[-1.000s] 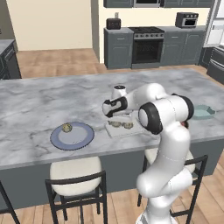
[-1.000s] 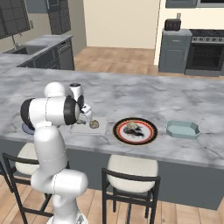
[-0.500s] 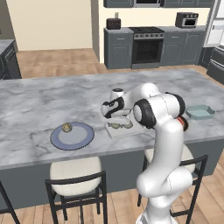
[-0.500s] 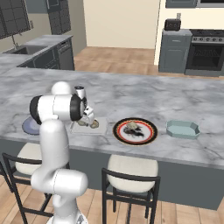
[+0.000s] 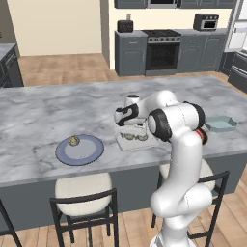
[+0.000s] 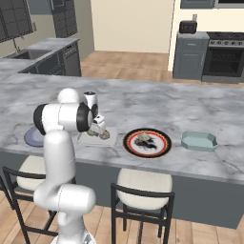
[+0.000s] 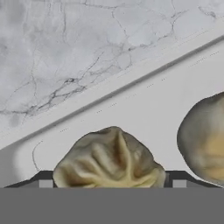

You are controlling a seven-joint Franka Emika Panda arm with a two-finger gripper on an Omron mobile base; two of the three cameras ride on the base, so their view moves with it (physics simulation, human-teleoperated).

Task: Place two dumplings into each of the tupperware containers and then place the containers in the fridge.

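One dumpling (image 7: 109, 159) sits between the open pincer (image 7: 109, 180) tips

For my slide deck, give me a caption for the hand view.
The open hand straddles one dumpling lying beside a second dumpling in a tupperware container.

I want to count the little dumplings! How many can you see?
4: two dumplings lie side by side in the near tupperware container under the gripper, and one sits on the blue-grey plate and one on the red-rimmed plate.
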